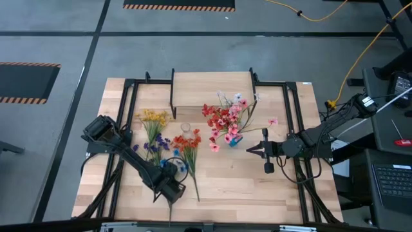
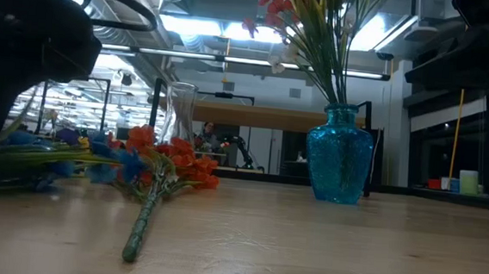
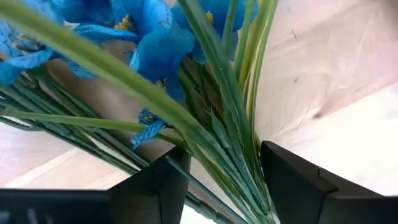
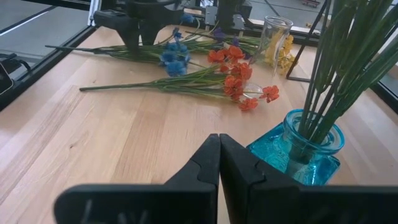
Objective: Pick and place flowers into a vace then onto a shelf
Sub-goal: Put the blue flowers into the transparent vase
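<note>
Two pincers: left pincer (image 1: 168, 169) spread wide around thin green stems of blue-blossomed flowers (image 3: 155, 50) lying on wooden surface (image 1: 257, 183), nothing clamped yet; right pincer (image 4: 219, 163) shut, empty, waiting beside blue glass vase (image 4: 308, 152), already filled, for easy reach

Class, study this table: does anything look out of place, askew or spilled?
Nothing is spilled or damaged. The blue vase stands upright holding red, pink and white flowers. The orange, yellow and blue sprays lie flat on the table, not yet in a vase.
</note>
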Controlling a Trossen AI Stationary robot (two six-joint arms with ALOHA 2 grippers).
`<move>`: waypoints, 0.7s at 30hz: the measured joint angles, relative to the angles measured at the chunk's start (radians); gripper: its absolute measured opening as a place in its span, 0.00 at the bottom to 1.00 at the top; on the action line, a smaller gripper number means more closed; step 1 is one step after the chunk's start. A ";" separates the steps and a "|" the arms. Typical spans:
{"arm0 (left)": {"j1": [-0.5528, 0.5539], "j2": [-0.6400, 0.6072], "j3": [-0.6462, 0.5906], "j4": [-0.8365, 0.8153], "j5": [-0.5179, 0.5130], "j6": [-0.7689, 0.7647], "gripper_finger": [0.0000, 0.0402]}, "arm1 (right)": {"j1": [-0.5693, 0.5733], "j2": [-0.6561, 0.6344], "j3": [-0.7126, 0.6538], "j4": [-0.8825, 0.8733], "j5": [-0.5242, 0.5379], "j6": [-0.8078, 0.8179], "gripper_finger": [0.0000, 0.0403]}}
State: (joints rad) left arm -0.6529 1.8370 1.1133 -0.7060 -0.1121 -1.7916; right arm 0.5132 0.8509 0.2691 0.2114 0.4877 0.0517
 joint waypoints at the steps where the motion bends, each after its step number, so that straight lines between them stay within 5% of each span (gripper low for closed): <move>1: -0.001 0.000 0.000 -0.001 -0.001 0.000 0.48 | 0.000 0.000 0.000 0.000 0.000 0.000 0.03; 21: -0.028 -0.010 0.003 0.034 0.007 -0.027 0.57 | 0.000 0.000 0.000 0.000 0.000 0.000 0.03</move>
State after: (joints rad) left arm -0.6805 1.8265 1.1168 -0.6720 -0.1049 -1.8189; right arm 0.5129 0.8509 0.2691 0.2115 0.4874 0.0521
